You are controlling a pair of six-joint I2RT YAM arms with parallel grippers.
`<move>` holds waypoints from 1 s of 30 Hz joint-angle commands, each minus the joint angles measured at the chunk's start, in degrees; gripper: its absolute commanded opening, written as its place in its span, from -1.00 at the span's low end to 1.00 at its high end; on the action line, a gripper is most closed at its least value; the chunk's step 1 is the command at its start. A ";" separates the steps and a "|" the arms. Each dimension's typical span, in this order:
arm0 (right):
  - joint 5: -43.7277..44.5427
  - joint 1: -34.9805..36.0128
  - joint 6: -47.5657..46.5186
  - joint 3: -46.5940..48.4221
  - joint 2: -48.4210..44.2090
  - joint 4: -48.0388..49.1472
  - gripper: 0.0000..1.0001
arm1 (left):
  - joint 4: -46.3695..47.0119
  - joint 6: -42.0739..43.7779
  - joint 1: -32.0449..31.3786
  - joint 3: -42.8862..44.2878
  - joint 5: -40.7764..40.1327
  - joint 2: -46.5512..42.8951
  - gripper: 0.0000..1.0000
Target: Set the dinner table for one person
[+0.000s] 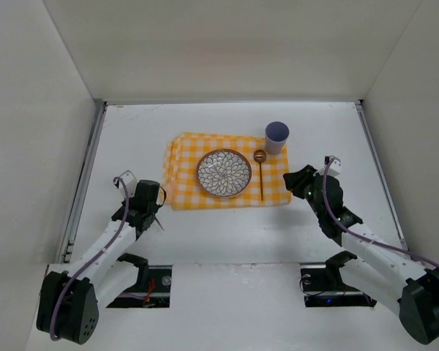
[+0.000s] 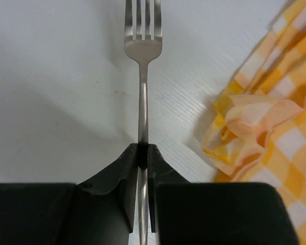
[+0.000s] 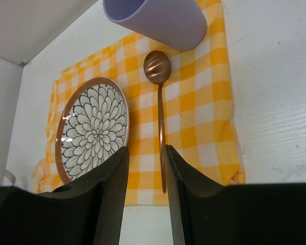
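On the white dinner table (image 1: 227,241) lies a yellow-and-white checked cloth (image 1: 186,191). A flower-patterned plate (image 1: 224,173) rests on it, with a copper spoon (image 1: 260,172) to its right and a lilac cup (image 1: 276,137) at the far right corner. My left gripper (image 1: 152,212) is left of the cloth, shut on the handle of a steel fork (image 2: 143,76) whose tines point away. The jaws (image 2: 144,150) pinch the handle tightly. My right gripper (image 1: 296,180) hovers open at the cloth's right edge. Its fingers (image 3: 147,153) hold nothing, and the spoon (image 3: 161,132) lies beyond them.
Metal rails (image 1: 84,175) run along the table's side edges and white walls enclose it. The cloth's near left corner (image 2: 245,122) is crumpled, close to the right of the fork. The cup (image 3: 158,18) stands just beyond the spoon bowl.
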 commanded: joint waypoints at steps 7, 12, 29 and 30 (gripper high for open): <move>0.71 0.67 -0.85 2.26 0.87 3.61 -0.19 | 1.11 13.72 -14.41 19.62 -4.81 11.23 -0.93; 1.06 0.67 -1.11 1.99 -0.18 3.61 -0.18 | 6.74 22.33 -18.37 29.38 -4.29 25.30 -0.93; 0.28 0.76 -0.93 1.99 -0.27 3.35 -0.16 | 12.28 31.93 -15.92 35.73 -2.88 42.01 -0.92; 0.45 0.76 -1.11 2.08 -0.27 3.35 -0.16 | 12.81 31.84 -15.74 35.29 -2.71 42.45 -0.92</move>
